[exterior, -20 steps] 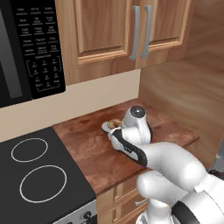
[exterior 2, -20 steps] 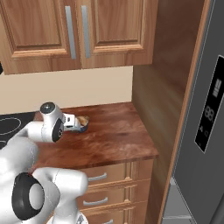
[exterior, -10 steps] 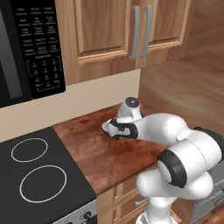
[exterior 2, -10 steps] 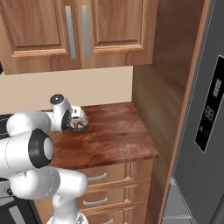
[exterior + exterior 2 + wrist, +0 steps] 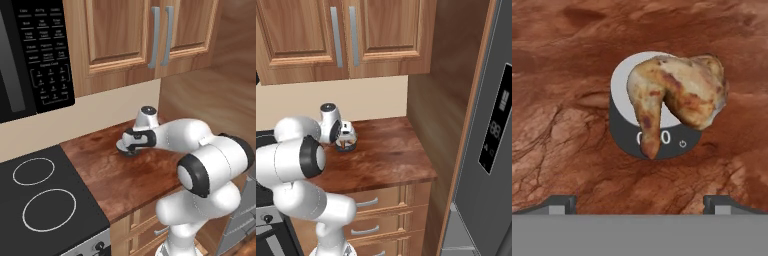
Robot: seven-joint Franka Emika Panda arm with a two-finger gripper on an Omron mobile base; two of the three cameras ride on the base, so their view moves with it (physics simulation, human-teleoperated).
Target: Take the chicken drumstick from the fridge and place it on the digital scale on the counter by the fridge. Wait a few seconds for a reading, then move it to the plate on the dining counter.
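The chicken drumstick [image 5: 679, 97] lies on the digital scale [image 5: 624, 131], straight ahead of my pincer [image 5: 640, 202] and apart from it. My fingers [image 5: 559, 204] stand spread wide, released and holding nothing, above the counter [image 5: 567, 150].

A black microwave [image 5: 35, 55] is hanging up and to the left of the end effector, above a black cooktop [image 5: 45, 200] that is lying to its left. Wooden wall cabinets [image 5: 140, 35] with grey bar handles [image 5: 161, 36] are hanging directly above it.
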